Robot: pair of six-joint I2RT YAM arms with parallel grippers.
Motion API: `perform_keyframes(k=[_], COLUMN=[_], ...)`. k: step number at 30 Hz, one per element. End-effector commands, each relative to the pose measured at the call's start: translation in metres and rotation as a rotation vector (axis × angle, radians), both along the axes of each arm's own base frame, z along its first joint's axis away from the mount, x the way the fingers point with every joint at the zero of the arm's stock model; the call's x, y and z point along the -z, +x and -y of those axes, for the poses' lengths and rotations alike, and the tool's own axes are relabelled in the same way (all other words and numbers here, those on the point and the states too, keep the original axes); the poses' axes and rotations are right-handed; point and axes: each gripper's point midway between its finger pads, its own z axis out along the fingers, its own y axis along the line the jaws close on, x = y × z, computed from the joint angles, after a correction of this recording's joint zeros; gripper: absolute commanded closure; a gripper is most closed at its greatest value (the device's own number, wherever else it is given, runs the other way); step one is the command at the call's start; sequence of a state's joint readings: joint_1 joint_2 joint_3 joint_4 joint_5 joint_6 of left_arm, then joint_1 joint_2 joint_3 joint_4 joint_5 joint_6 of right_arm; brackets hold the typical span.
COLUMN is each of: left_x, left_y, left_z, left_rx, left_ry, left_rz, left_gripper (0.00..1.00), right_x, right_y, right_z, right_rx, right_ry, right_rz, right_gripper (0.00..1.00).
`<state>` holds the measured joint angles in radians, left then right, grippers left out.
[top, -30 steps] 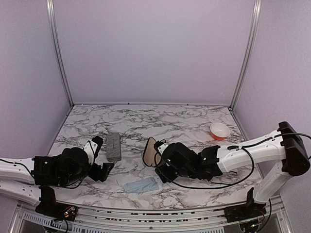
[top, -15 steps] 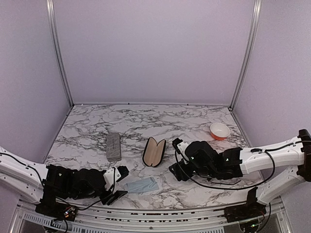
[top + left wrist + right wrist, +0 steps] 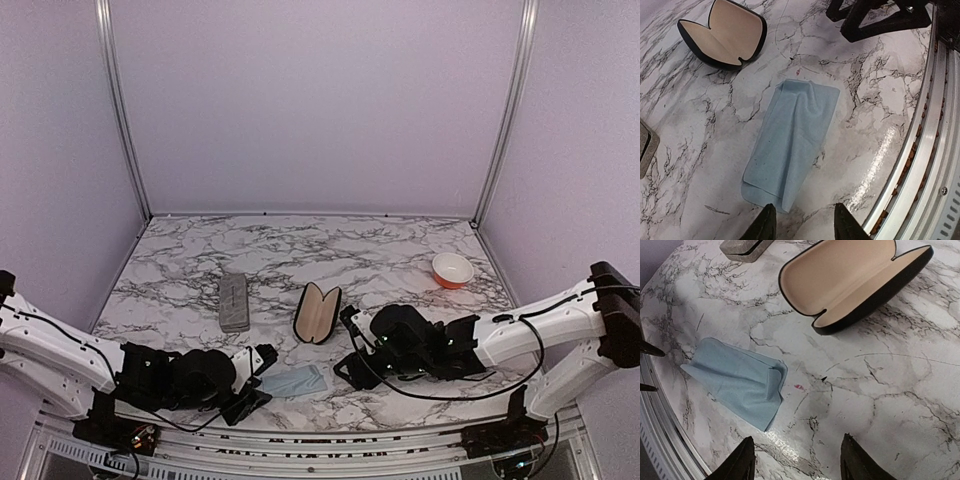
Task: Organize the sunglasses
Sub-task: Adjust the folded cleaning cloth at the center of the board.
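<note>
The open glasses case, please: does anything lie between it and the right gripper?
Nothing visible does: only bare tabletop lies between the right gripper and the open case; the blue cloth sits off to one side.

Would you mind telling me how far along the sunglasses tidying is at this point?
Done: the black case lies open, its tan inside empty. In hand: nothing; the left gripper and right gripper are both open and empty near the blue cloth. Left: no sunglasses show in any view; the grey case is shut, so its contents are hidden.
</note>
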<state>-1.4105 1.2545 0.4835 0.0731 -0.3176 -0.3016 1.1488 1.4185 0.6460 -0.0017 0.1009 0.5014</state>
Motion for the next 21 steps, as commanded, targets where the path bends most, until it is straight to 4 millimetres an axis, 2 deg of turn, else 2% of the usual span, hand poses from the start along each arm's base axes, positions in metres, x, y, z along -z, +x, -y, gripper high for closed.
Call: perform_keyframes(k=[1,6,10,14,21], left_x=[0.003,0.015,0.016,0.026,0.038], left_y=[0.013,0.032,0.037,0.042,0.053], left_z=[0.009,-0.004,-0.004,-0.007,-0.012], left_rx=[-0.066,-0.173,-0.211,-0.242,-0.295], left_ry=[-0.039,0.0,-0.039,-0.023,-0.001], left_rz=[-0.114,-0.158,-0.202,-0.226,-0.244], left_gripper=[0.62,0.64,0.69,0.74,0.75], right_x=[-0.019,-0.017,-0.018,-0.017,-0.014], right_y=[0.001,0.001,0.003,0.005,0.006], right_z=[-0.023,-0.02,-0.022,-0.025,-0.027], right_rx=[-0.025,-0.016,-0.013,-0.017,-0.023], right_ry=[0.062,0.056,0.055,0.048,0.035], right_rz=[0.013,0.017,0.025,0.032,0.033], right_gripper=[0.44,0.44,0.46,0.47,0.48])
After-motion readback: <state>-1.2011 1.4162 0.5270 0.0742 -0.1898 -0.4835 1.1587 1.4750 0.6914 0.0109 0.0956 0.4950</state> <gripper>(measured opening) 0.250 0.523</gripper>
